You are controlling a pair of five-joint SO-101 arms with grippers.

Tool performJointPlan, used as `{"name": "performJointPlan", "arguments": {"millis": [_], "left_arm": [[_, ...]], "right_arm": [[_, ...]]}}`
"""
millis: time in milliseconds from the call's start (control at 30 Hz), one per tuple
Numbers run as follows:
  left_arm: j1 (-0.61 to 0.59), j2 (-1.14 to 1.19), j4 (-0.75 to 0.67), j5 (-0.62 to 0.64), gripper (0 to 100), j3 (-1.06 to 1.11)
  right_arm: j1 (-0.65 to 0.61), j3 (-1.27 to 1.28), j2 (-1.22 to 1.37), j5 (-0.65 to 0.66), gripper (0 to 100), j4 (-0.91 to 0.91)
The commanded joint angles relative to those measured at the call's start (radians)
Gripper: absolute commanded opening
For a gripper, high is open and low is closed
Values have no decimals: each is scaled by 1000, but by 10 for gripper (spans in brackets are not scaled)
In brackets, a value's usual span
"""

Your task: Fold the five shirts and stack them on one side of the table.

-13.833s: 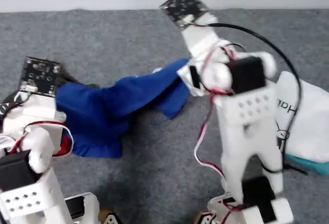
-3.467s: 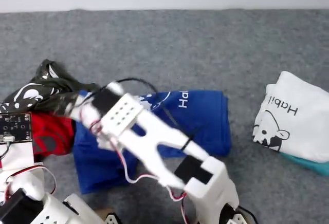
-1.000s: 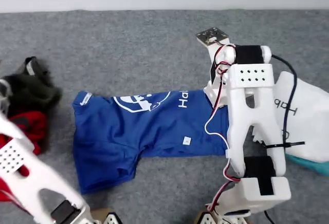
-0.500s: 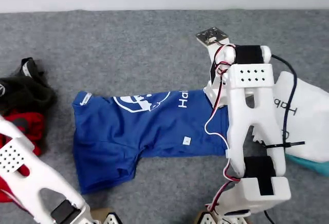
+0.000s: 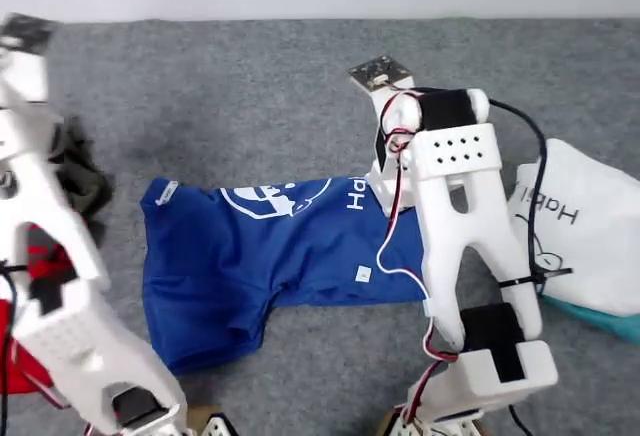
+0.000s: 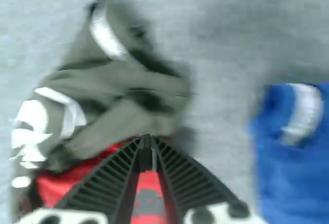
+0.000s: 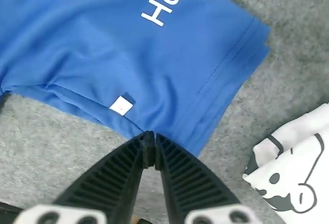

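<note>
Five shirts lay about the grey table (image 5: 250, 86) in the high view. The blue shirt (image 5: 290, 246) was spread flat in the middle, between a dark shirt (image 5: 85, 181) and a red shirt (image 5: 40, 246) bunched at the left and a folded white shirt (image 5: 585, 246) lying on a teal shirt (image 5: 600, 318) at the right. The blue shirt's long axis ran left to right across the table. A white label marked what was probably its neck end at the left, its straight hem lay at the right under the right arm (image 5: 455, 206), and one sleeve was rumpled toward the near left corner.

In the left wrist view, the left gripper (image 6: 147, 141) hung with its jaws closed on nothing. It was above the red shirt (image 6: 77, 183) where it met the crumpled dark shirt (image 6: 118, 95). A corner of the blue shirt (image 6: 293, 152) lay apart from both.

In the right wrist view, the right gripper (image 7: 149, 136) was likewise closed and empty, just over the blue shirt's (image 7: 128, 54) near edge, beside a small white tag (image 7: 121, 105). The white shirt (image 7: 293, 172) lay near the hem corner.

The cloth looked thin, light and limp, so it would likely sag and drag on the rough table rather than hold a crease. Pinching a hem corner or a sleeve edge, where the seams are thicker, seemed the surest hold.
</note>
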Motion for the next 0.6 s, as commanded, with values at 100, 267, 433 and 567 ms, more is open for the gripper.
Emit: {"name": "performJointPlan", "arguments": {"millis": [100,267,433,567], "left_arm": [[212,-163,20,81,5,268],[342,-91,-11,81,5,332],[414,18,-64,84,6,332],[396,141,-127,86,6,331]], "right_arm": [[-1,-3,54,-17,10,38],[-2,-11,234,-14,10,12],[4,-12,348,-15,10,-82],[7,-12,409,-14,10,-134]]}}
